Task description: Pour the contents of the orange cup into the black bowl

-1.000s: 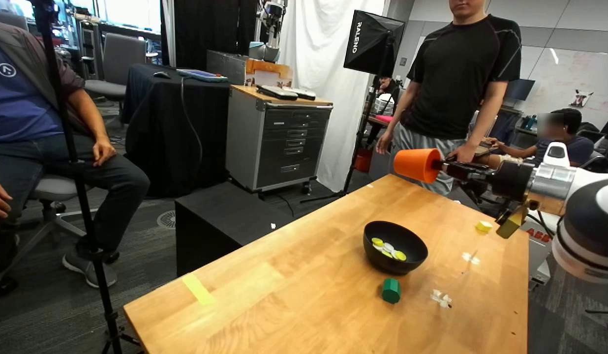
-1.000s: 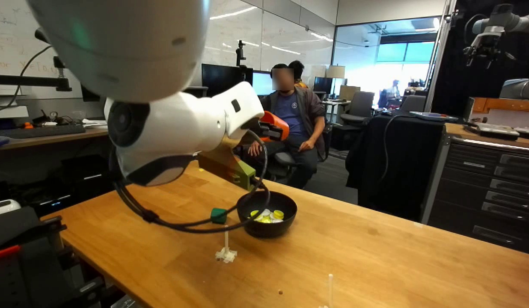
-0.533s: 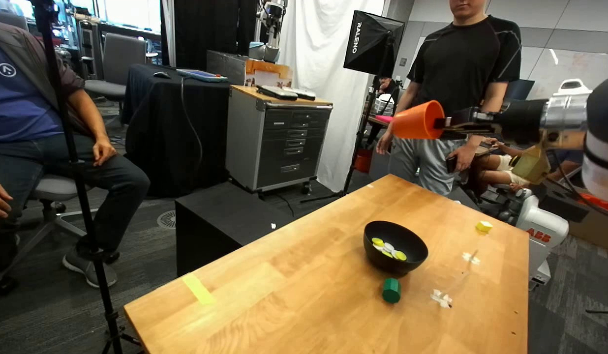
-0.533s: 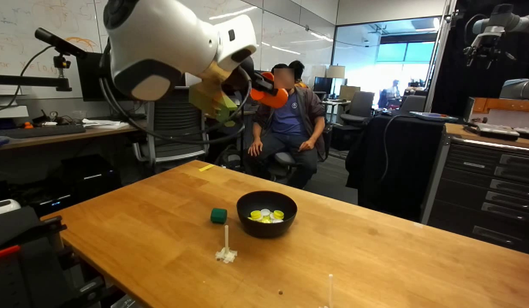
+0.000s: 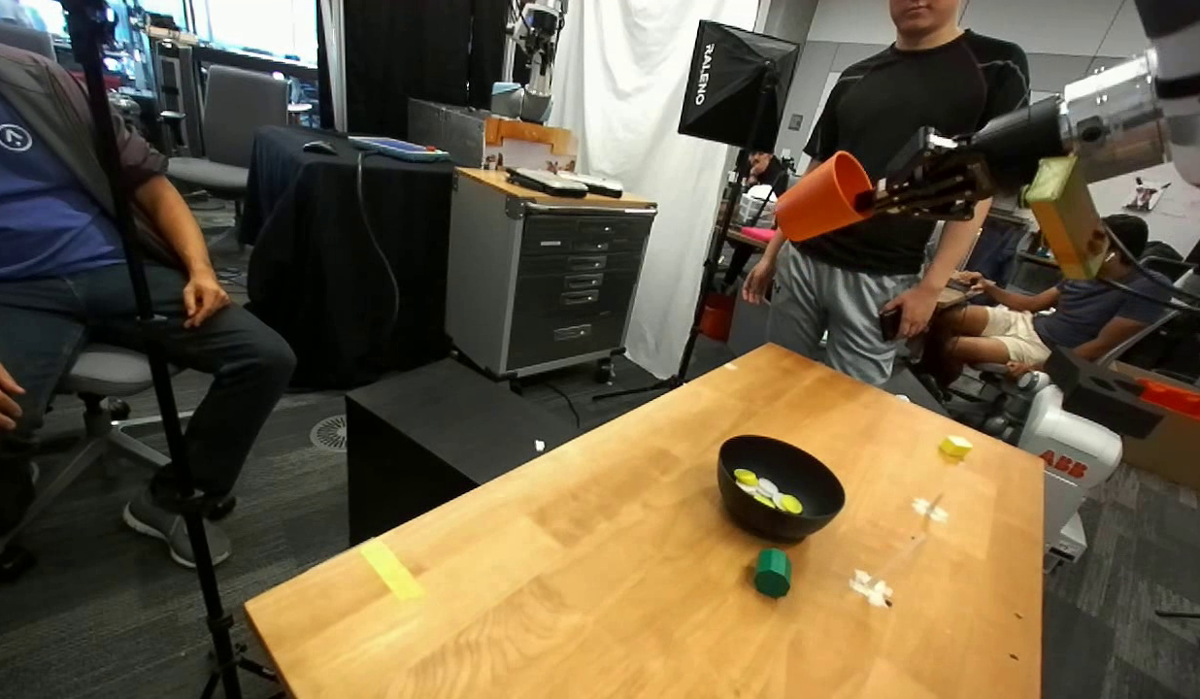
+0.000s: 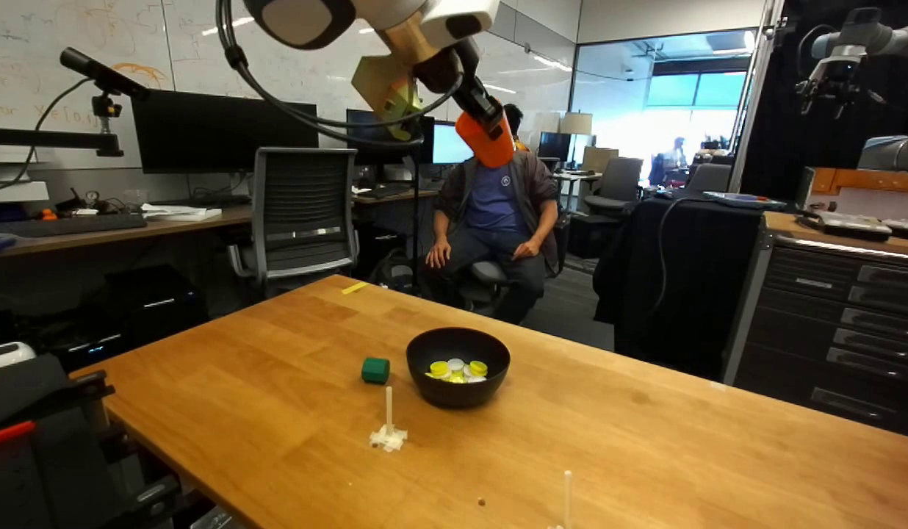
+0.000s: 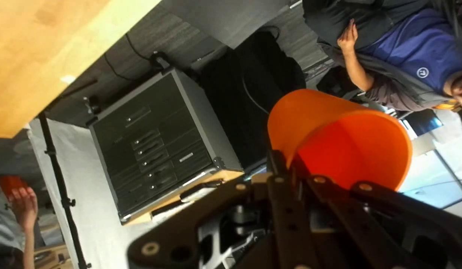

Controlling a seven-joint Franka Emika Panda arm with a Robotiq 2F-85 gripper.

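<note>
Black bowl (image 6: 460, 397), one, upright on the wooden table (image 5: 610, 544); we see yellow and white discs (image 6: 457, 372) heaped in its bottom. Orange cup (image 7: 350, 149), one, held in the air above table height, tilted, its mouth turned towards the gripper (image 7: 288, 161), which we find pinching the cup's wall at the rim. Green block (image 5: 772, 574), one, near the bowl, apart from it. Yellow block (image 5: 955, 447), one, near the table's edge. Thin pale rods (image 6: 388, 410), two, taped upright to the table. Cup: plain bright orange, narrowing from mouth to base
</note>
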